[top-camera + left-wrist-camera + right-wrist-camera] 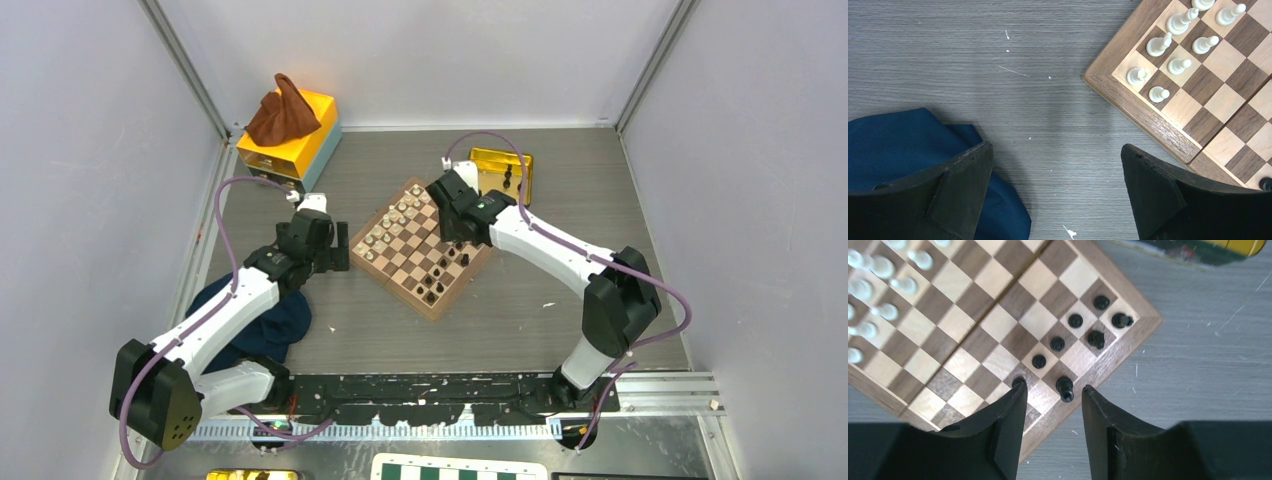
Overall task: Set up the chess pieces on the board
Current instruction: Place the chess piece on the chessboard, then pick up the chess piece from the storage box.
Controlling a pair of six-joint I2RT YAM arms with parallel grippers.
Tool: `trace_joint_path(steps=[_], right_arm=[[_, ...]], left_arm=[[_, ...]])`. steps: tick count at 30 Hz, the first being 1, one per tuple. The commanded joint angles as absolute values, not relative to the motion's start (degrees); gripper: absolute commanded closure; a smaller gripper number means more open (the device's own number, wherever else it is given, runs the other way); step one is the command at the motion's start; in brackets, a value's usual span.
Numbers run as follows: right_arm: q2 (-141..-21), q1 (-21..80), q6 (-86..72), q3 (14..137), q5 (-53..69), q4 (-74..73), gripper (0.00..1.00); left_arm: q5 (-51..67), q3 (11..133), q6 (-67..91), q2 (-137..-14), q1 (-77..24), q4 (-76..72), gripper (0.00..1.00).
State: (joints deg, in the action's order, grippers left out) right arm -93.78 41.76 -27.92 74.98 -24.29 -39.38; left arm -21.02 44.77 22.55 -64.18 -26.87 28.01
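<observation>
right hand (pixel 1054 390) part open above the chessboard.

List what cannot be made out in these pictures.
1. Top view: the right arm hides part of the wooden chessboard.
2. Top view: black chess pieces too small to identify.
3. Right wrist view: a black piece is half hidden behind a finger.
4. Left wrist view: another black piece, cut by the right edge.
</observation>
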Motion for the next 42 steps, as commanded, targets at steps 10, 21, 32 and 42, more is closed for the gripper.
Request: trace_joint_path(steps=[10,21,32,42], right_arm=[[-97.1,32.2,-23.7,87.9,-26.6,-38.0,0.49],[-110.3,22.5,-22.2,100.4,-24.2,-36.1,0.48],[-121.5,15.8,-21.9,108.6,-22.9,-33.5,0.48],[-129.0,12.9,-21.2,116.1,-21.8,-33.8,0.48]], left_arm=[[-21.9,46.9,23.1,-63.5,-26.6,27.2,0.00],[-23.1,46.8,22.8,-63.8,-26.6,27.3,0.00],[-24.1,46.5,22.4,-65.0,-26.6,27.0,0.00],[-24.2,46.4,22.3,-66.8,-26.6,27.0,0.00]])
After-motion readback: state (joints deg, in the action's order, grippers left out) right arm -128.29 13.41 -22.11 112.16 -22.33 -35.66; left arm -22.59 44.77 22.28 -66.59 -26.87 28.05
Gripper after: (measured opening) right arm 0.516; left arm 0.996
